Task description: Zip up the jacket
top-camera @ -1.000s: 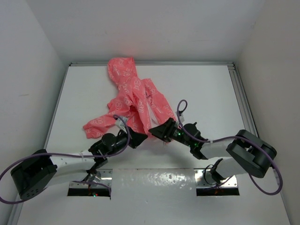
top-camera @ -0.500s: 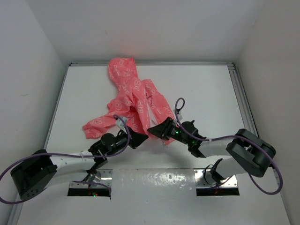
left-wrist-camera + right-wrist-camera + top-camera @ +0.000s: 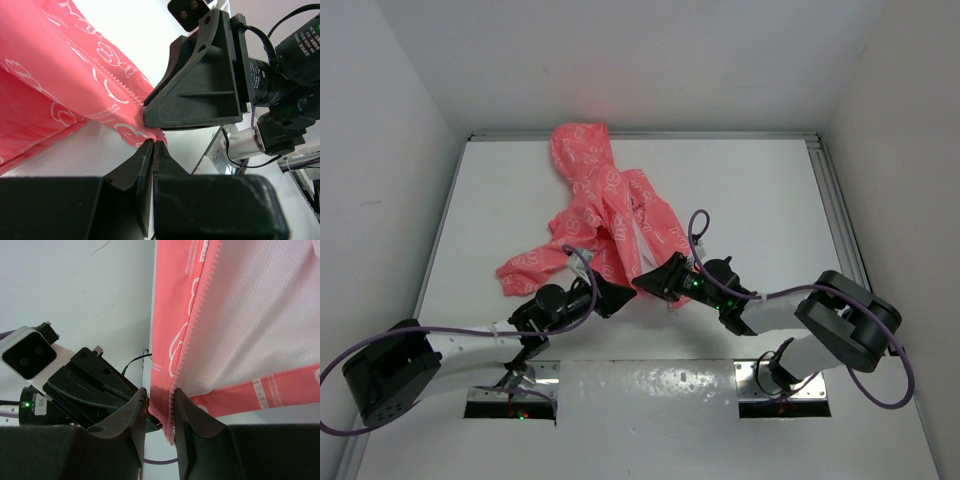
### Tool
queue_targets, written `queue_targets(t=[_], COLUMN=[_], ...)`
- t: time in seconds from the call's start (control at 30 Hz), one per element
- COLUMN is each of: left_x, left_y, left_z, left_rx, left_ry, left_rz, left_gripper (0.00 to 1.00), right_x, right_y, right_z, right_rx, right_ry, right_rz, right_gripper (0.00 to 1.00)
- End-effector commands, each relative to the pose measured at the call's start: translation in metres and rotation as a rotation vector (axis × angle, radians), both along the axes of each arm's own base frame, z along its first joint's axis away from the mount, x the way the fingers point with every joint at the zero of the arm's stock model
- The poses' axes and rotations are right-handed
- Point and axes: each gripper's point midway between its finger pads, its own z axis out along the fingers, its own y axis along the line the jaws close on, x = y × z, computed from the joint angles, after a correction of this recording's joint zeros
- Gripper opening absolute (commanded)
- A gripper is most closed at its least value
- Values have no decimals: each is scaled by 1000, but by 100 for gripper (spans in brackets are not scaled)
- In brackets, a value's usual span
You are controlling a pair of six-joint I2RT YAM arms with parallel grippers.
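The jacket (image 3: 605, 215) is lying on the white table (image 3: 770, 200), left of centre in the overhead view. Its hood is pointing toward the top of the frame, and its front is lying open with the white lining showing. Both grippers are meeting at its lower hem. The left gripper (image 3: 153, 145) is pressing its jaws together on the hem corner. The right gripper (image 3: 160, 393) is straddling the zipper edge (image 3: 186, 347), jaws narrowly apart; whether they are clamping the fabric cannot be told.

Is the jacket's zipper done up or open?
Open: the jacket fronts lie apart, with unmeshed zipper teeth bordering exposed white lining.
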Motion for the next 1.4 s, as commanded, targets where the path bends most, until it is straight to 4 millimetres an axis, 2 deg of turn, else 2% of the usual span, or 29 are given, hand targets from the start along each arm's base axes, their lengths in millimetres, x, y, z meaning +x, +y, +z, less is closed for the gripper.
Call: queue_targets(t=[0.0,0.03,0.17,0.2,0.3,0.33,0.37,0.57,0.77,0.87,0.93,1.17,1.37], left_x=[1,1,-1,-1,-2,-1,-2,-2,1,3,3,1,3], left_y=[-5,-6,-5,-6,-4,-2,-1,-2,1,0,1,3,3], left_z=[24,21,23,23,20,23,22,29,31,31,32,32,31], left_rx=[-69,-57,-78,-77,-69,-91,-93,-130,-143,-137,-146,-141,-139], left_ry=[-48,-42,-36,-35,-21,-19,-13,-10,-14,-17,-17,-22,-21], left_rz=[-13,-18,-22,-23,-18,-5,0,-2,20,25,31,28,35], left_gripper=[0,0,0,0,12,20,23,33,30,21,20,29,28], right_x=[2,2,1,1,-1,-4,-5,-9,-11,-10,-10,-9,-9], right_y=[9,10,10,9,11,12,12,14,11,9,8,4,5], right_z=[30,32,35,35,41,46,48,57,55,52,49,47,50], right_rx=[86,91,105,111,135,158,171,238,239,233,229,230,237], right_ry=[-62,-66,-66,-60,-69,-77,-77,-63,-56,-49,-42,-39,-43], right_rz=[19,22,27,20,37,51,55,84,81,74,72,59,69], right_gripper=[23,14,1,0,0,0,0,0,0,0,0,0,0])
